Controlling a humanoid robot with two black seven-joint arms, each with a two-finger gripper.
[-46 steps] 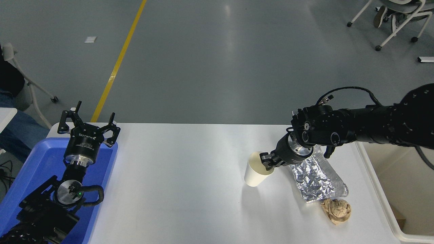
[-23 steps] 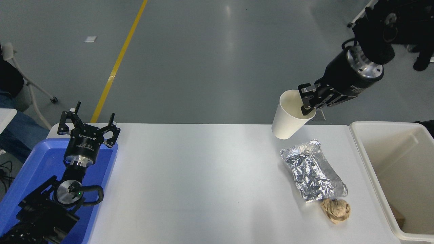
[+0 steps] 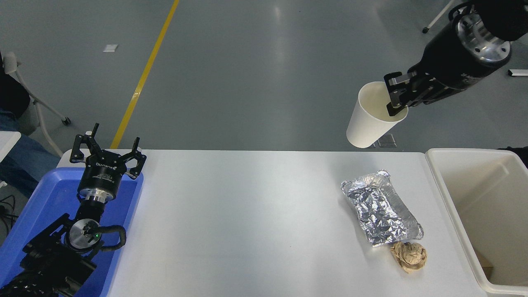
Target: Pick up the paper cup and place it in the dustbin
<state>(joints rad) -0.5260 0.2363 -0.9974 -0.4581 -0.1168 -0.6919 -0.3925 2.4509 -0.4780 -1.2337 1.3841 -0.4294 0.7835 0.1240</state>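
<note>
The black right claw [image 3: 397,95] is held high at the upper right, angled down-left, its fingers clamped together. The black left claw [image 3: 108,154] is parked lower left, fingers spread.

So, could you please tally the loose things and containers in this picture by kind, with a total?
Paper cup, held by the right gripper above the table: 1
Foil container: 1
Crumpled brown paper ball: 1
Dustbin: 1
Blue tray, under the parked left gripper: 1
Total: 5
</note>
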